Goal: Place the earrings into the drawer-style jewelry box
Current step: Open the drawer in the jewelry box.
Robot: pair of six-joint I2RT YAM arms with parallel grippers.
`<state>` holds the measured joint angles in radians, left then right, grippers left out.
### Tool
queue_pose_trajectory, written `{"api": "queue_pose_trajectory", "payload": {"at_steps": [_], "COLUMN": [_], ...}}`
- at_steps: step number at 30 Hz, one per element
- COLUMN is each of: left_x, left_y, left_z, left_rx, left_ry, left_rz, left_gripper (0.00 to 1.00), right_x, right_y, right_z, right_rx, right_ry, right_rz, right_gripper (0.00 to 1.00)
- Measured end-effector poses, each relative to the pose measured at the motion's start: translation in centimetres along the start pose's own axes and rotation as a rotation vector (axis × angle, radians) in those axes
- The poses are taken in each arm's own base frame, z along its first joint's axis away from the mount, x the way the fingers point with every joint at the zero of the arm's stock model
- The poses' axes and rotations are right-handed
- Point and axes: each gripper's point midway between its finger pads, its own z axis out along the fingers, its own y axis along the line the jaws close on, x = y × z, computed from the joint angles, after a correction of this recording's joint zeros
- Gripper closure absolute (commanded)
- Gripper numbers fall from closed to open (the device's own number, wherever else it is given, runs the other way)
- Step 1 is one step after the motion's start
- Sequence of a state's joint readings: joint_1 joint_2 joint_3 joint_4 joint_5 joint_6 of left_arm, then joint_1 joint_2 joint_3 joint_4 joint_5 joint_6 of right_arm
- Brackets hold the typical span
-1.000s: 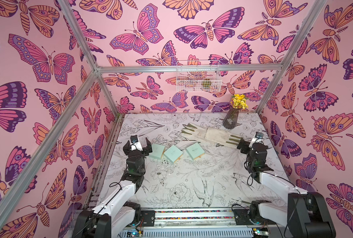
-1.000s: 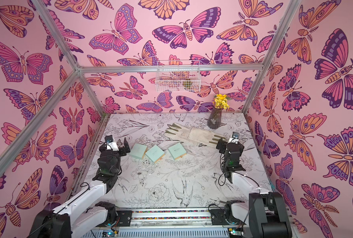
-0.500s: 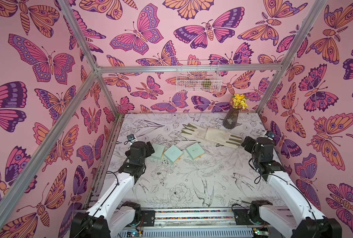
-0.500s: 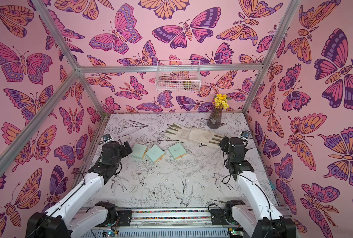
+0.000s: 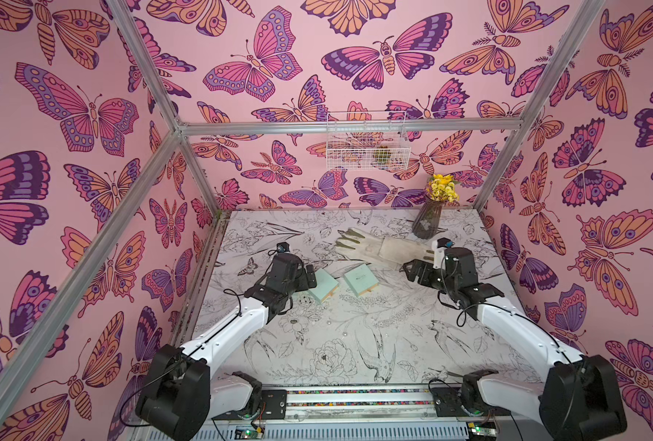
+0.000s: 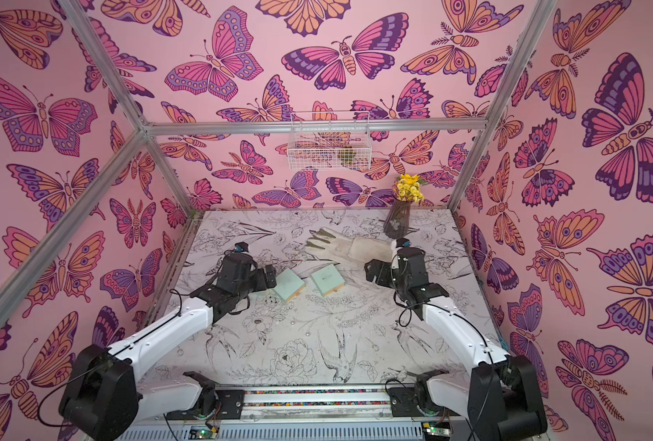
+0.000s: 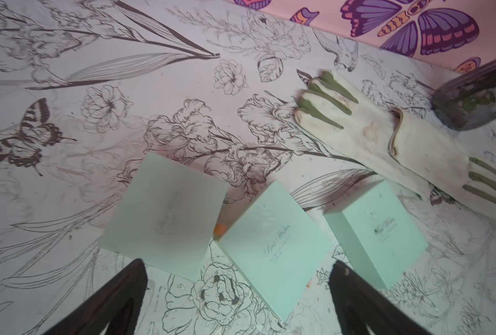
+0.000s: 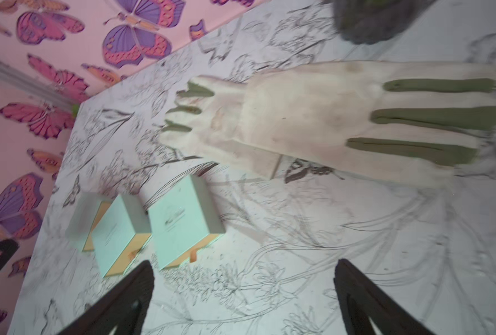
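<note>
Left wrist view looked down on three mint-green jewelry boxes (image 7: pixel 273 249) lying close together in a row on the flower-printed table (image 7: pixel 67 203); a pale glove (image 7: pixel 386 139) lay beyond them, and a dark vase (image 7: pixel 473 101) stood past the glove. The left gripper (image 7: pixel 238 301) hung above the row with its pincer spread wide and nothing between the fingers; in both top views it covered the box at its own end, so only two boxes showed there. The right gripper (image 8: pixel 241 304) was likewise spread and empty, off toward the other end of the row and nearer the glove. Its wrist view showed tan drawer ends and an orange pull tab (image 8: pixel 193 255) on the nearest box; the drawers looked pushed in, though blur left that unsure. The earrings could not be picked out in any view; they were too small or hidden.

By my reading the task was at its opening step, the approach, with nothing yet grasped; the next move called for one gripper to steady a box sleeve while the other pinched a pull tab and drew the drawer out; the tab was small, so the pinch would need careful lining up.
</note>
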<state>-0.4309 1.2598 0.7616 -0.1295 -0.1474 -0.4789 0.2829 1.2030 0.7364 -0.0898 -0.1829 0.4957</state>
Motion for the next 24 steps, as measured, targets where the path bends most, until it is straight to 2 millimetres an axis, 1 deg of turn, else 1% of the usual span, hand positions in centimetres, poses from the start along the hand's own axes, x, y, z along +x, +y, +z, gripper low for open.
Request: {"api": "queue_pose_trajectory", "payload": {"at_steps": [2, 4, 9, 11, 15, 18, 24], "left_x": [0.4, 0.8, 2.1, 2.6, 3.0, 2.9, 2.1], "left_y": [-0.8, -1.3, -2.8, -3.3, -3.8, -4.2, -3.6], "left_z": [0.3, 0.7, 1.5, 1.8, 2.1, 2.4, 2.7], "left_rx": [0.031, 0.059, 0.142, 0.169, 0.196, 0.217, 0.241], "left_ry": [0.022, 0.042, 0.106, 0.128, 0.154, 0.165, 0.168], "left_rz": [0.005, 0.006, 0.006, 0.005, -0.003, -0.019, -0.076], "left_gripper": [0.01, 0.01, 0.01, 0.01, 0.01, 0.01, 0.01], "right_x": [0.6, 1.4, 4.0, 5.0, 6.1, 6.8, 8.0], "right_y": [2.2, 3.7, 6.5, 7.7, 9.2, 10.1, 12.3], "right_z": [0.4, 0.9, 2.0, 2.3, 2.8, 3.3, 4.8], "right_rx": [-0.057, -0.102, -0.166, -0.191, -0.228, -0.249, -0.276], "right_ry": [0.025, 0.047, 0.113, 0.132, 0.148, 0.165, 0.224], "right_rz": [-0.038, -0.062, -0.116, -0.135, -0.148, -0.143, -0.149], "right_gripper": [0.02, 0.02, 0.05, 0.10, 0.16, 0.21, 0.35]}}
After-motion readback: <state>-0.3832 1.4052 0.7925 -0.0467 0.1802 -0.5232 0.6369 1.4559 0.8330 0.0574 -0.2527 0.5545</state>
